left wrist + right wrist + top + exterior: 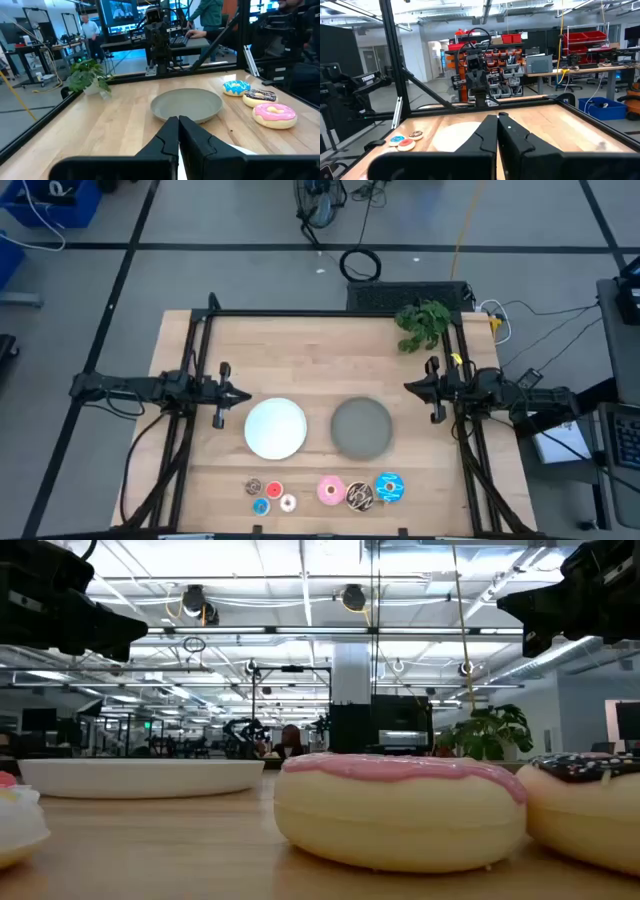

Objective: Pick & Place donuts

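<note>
Seven donuts lie flat in a row near the table's near edge. The larger ones are pink (331, 490), dark brown sprinkled (359, 497) and blue (389, 487). The tiny ones are brown (253, 487), red (274, 490), blue (261, 506) and white (288, 502). My left gripper (240, 395) hovers shut at the table's left side, beside the white plate (276, 428). My right gripper (410, 387) hovers shut at the right side, beside the grey plate (361, 428). Both point toward the table's middle. The left wrist view shows the shut fingers (178, 120) and the pink donut (274, 114).
The two plates sit side by side in the table's middle, just behind the donut row. A small green plant (423, 323) stands at the far right corner. Black frame rails run along the left, right and far edges. People stand in the room beyond the table.
</note>
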